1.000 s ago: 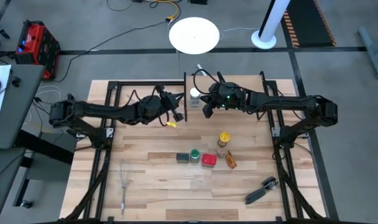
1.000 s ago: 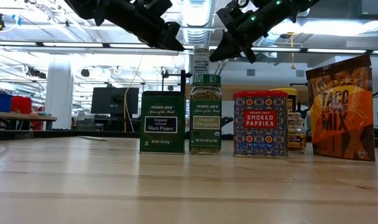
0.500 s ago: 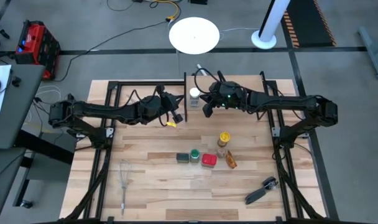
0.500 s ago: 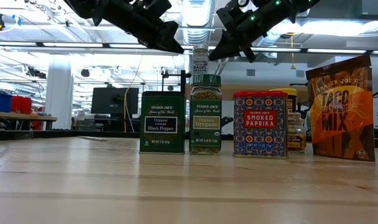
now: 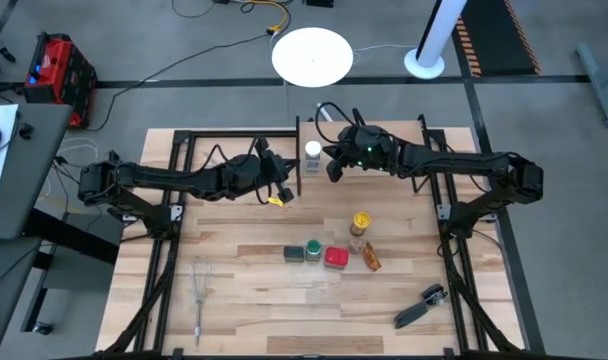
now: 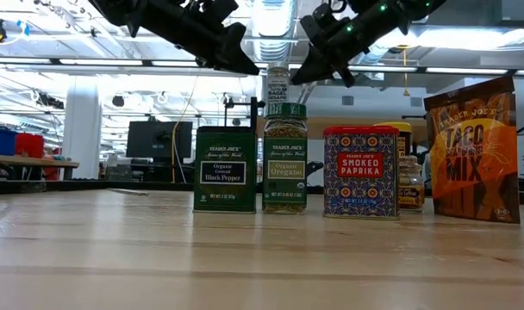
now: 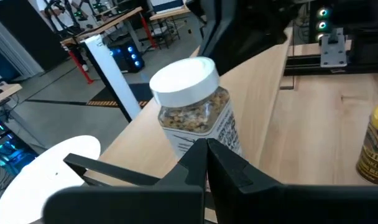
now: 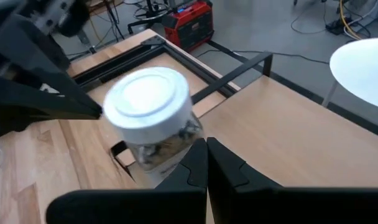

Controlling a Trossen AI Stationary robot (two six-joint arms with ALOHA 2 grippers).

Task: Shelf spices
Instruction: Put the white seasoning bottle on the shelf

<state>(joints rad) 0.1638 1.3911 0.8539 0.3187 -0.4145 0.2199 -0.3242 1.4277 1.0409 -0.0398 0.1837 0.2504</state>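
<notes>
A white-capped spice jar [image 5: 312,152] stands upright on its base at the left end of the shelf [image 5: 394,135], next to the black end post [image 5: 297,160]. My left gripper [image 5: 287,186] hangs shut just left of the jar, level with it and short of it. My right gripper [image 5: 332,172] is shut close by the jar's right side. The jar shows large in both wrist views [image 7: 195,109] [image 8: 153,115]. The other spices stand on the table in front: a dark tin [image 5: 294,254], a green-capped jar [image 5: 313,250], a red tin [image 5: 335,258], a yellow-capped jar [image 5: 359,222] and an orange packet [image 5: 371,258]. My right gripper's shut fingertips [image 8: 198,155] stand at the lower side wall of the white-capped jar [image 8: 164,152], coming slanting down from the table's right. Whether they touch it, I cannot tell. My left gripper touches nothing that shows.
A wire whisk [image 5: 199,290] lies near the table's front left and a black-handled tool [image 5: 421,306] at the front right. The shelf's black end posts [image 5: 421,160] rise beside both arms. The shelf board to the right of the jar is bare.
My left gripper has turned a little at the wrist without leaving its place. The white-capped jar stands where it stood.
</notes>
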